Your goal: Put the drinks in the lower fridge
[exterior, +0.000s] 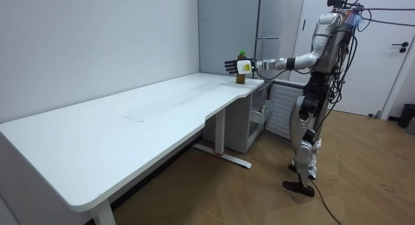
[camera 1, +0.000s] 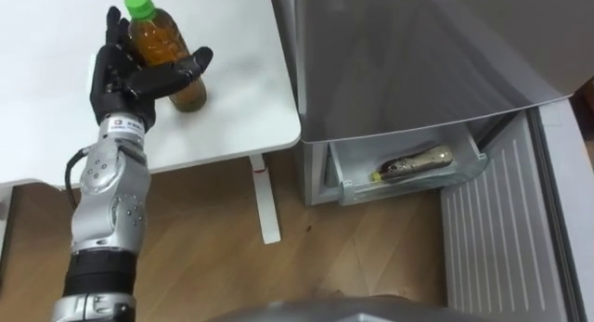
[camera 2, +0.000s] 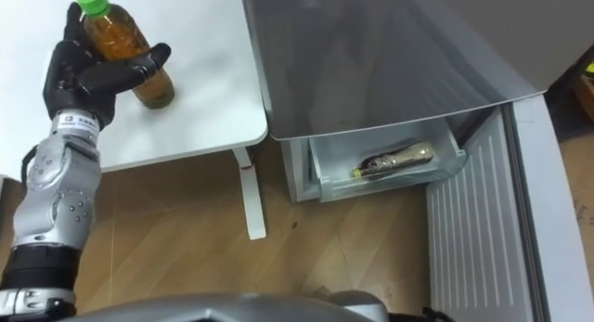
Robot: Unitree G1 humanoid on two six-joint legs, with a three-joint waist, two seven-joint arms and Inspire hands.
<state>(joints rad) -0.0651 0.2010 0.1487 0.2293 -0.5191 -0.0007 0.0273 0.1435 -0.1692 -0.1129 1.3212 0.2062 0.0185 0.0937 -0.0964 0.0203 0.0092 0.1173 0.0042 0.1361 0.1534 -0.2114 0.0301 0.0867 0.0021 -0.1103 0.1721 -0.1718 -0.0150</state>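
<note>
Left forearm enters from the lower left of the frame and runs up to the upper left. Left hand (camera 1: 125, 76) is closed around a bottle (camera 1: 167, 53) of amber drink, fingers behind it and thumb across its front. Green cap (camera 1: 138, 2) sits above the fingers, and the bottle leans slightly. Its base appears to rest on the white worktop (camera 1: 232, 99), near the right-hand edge.

Room view: robot stands upright at the worktop's far end beside the fridge, left arm stretched out level to the bottle.

Centre of frame: a white worktop leg (camera 1: 264, 197) stands on the wood floor (camera 1: 204, 257).

Upper right: grey fridge (camera 1: 399, 53) stands just beside the worktop's edge. Below it the lower drawer (camera 1: 408, 187) is pulled out. A second bottle (camera 1: 415, 162) lies on its side inside, cap end toward the left.

Right edge: the fridge door (camera 1: 501, 229) stands open, its ribbed inner face showing.
</note>
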